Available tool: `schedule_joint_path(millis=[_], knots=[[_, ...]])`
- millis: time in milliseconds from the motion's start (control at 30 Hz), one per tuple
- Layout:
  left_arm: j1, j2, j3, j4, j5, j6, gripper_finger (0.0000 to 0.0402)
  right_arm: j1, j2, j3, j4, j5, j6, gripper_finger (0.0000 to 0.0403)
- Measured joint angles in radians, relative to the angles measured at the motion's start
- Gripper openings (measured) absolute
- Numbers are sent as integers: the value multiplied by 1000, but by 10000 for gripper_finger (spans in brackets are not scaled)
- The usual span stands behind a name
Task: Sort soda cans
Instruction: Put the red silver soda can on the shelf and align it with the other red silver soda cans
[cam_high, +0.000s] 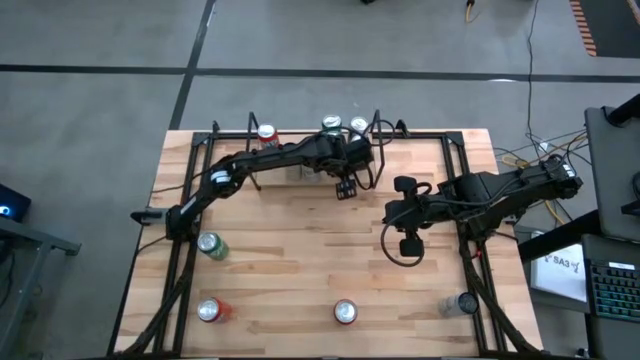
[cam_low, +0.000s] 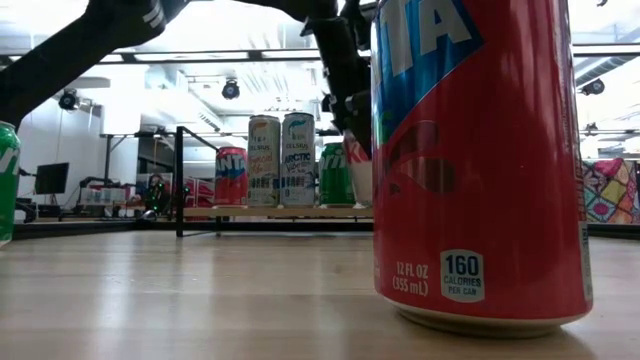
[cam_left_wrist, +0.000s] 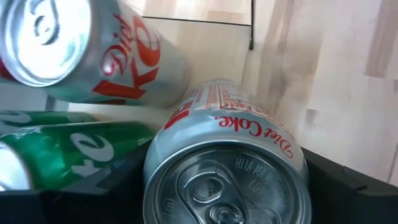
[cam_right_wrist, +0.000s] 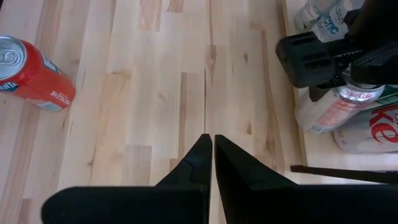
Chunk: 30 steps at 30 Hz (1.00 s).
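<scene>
1. Silver diet cola can (cam_left_wrist: 227, 168) sits between the fingers of my left hand (cam_high: 345, 187), gripped at the far edge of the worktop (cam_high: 300, 270), beside another silver can (cam_left_wrist: 81, 50) and a green can (cam_left_wrist: 68, 152).
2. My right hand (cam_right_wrist: 208, 146) waits over bare wood mid-worktop, fingers pressed together, holding nothing.
3. Other cans stand apart along the near edge: green (cam_high: 210, 245), red (cam_high: 211, 311), red (cam_high: 345, 313), silver.
</scene>
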<state>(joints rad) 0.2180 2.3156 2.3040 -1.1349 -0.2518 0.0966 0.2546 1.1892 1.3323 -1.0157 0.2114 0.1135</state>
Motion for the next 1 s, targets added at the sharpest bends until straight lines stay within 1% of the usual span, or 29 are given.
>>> schedule_joint_path(millis=[1000], knots=[[8,19,5,10,-3,25,289,0,0,0,3,0,17,9]])
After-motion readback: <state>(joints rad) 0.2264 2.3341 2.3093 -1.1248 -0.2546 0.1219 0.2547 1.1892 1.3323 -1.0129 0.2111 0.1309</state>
